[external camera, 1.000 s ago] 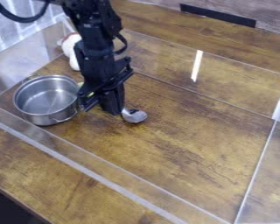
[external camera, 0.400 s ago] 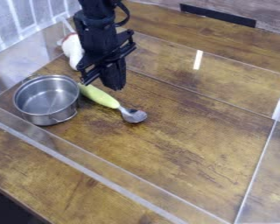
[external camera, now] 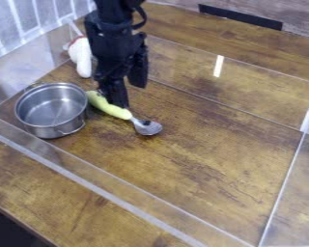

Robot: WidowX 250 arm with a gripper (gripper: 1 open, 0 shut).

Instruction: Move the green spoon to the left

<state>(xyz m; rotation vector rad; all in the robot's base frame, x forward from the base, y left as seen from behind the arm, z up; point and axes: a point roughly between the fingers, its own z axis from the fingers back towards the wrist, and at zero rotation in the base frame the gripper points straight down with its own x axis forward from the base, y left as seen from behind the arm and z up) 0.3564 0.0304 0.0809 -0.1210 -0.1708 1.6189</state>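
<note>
Compared with a second ago, the gripper (external camera: 123,89) is now lower and open, above the green spoon (external camera: 123,112) lying just beside the steel bowl (external camera: 53,106).

table (external camera: 183,164): worn wood | bowl (external camera: 50,106): shiny steel | green spoon (external camera: 123,112): seemingly plastic

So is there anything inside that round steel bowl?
The round steel bowl shows only its bare shiny bottom; nothing lies in it. Its near inner wall is hidden by the rim. The yellow-green plastic-handled spoon lies outside, beside it.
</note>
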